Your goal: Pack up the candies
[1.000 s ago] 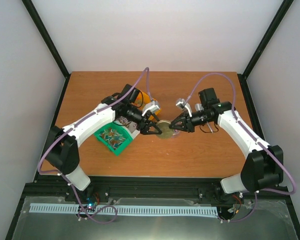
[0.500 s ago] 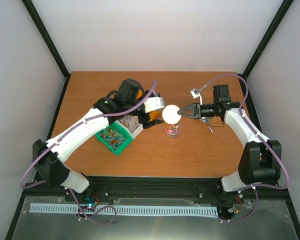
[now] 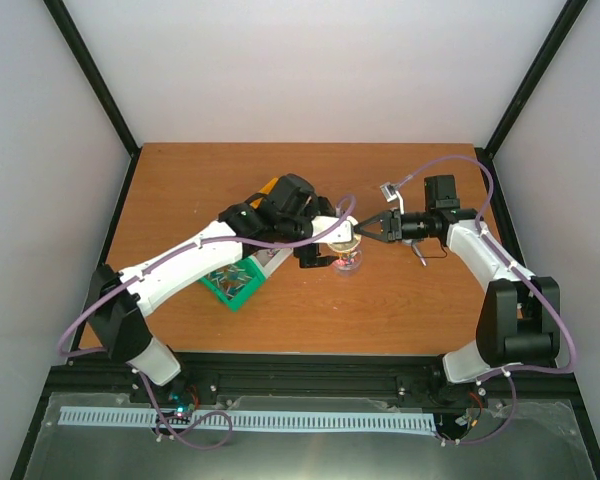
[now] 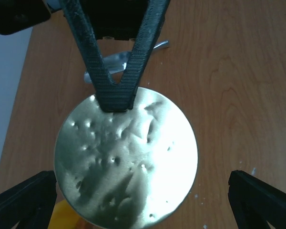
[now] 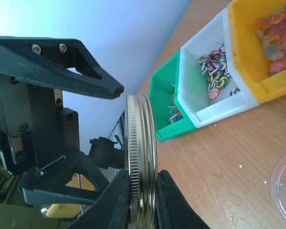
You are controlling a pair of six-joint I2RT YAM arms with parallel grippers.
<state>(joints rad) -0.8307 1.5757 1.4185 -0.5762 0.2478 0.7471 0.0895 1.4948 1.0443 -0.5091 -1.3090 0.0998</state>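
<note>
Gold metal lid point(image 4: 126, 160) is held by its rim in the closed right gripper point(image 5: 142, 193). The left gripper point(image 4: 143, 195) is spread wide either side, not touching. Candies point(image 3: 346, 261) are glimpsed in a clear container point(image 3: 357, 267) mid-tabletop point(image 3: 410, 300), largely hidden under the lid.

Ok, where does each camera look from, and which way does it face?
Top external: high behind the robot, looking down at the table; left arm and right arm show.
Left wrist: looks down on the gold lid; the open left gripper frames it.
Right wrist: looks across the table at the bins; the right gripper pinches the lid edge-on.
Both wrist views share the lid.
</note>
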